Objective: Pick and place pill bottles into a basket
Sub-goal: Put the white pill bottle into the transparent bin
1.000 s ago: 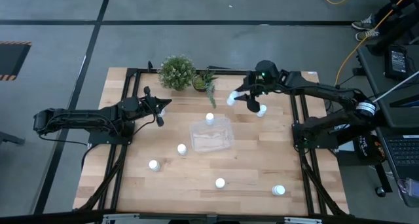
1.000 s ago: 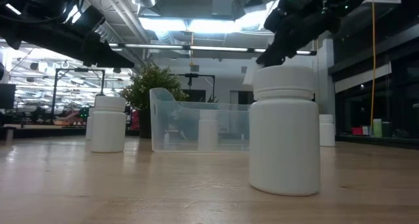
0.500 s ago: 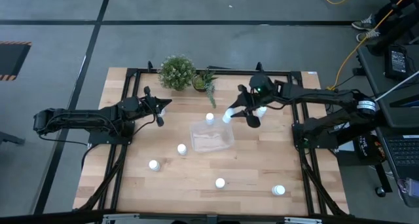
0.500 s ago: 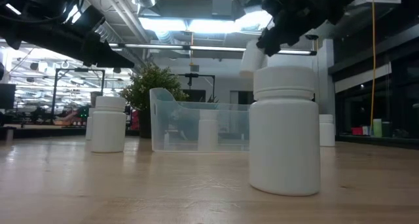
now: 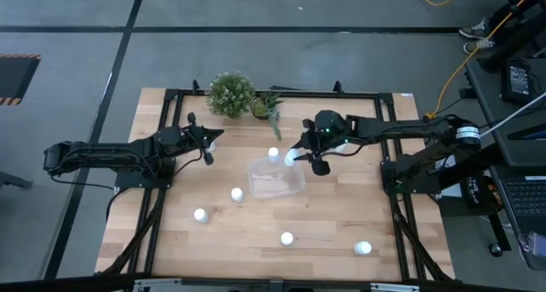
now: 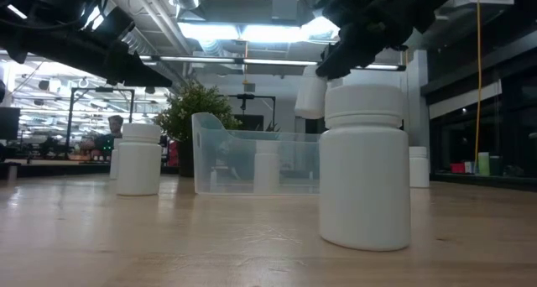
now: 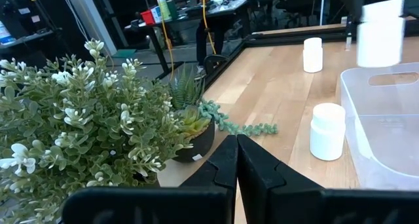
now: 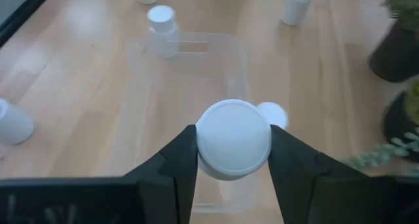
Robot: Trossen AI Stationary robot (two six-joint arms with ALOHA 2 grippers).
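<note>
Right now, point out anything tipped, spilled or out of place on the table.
Nothing stands out. The loose pill bottles stand upright, the basket sits flat, and the right gripper holds one bottle above it.

White pill bottles (image 5: 287,238), clear basket (image 5: 275,180), pale wood table (image 5: 256,232), green plant (image 5: 230,94), dark grippers (image 8: 232,160)

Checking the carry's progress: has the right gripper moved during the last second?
Yes. The right gripper, holding a pill bottle, moved from beside the plants toward the basket.

high: overhead, straight down | low: tabletop level | wrists: close | shared: basket (image 5: 275,178)
</note>
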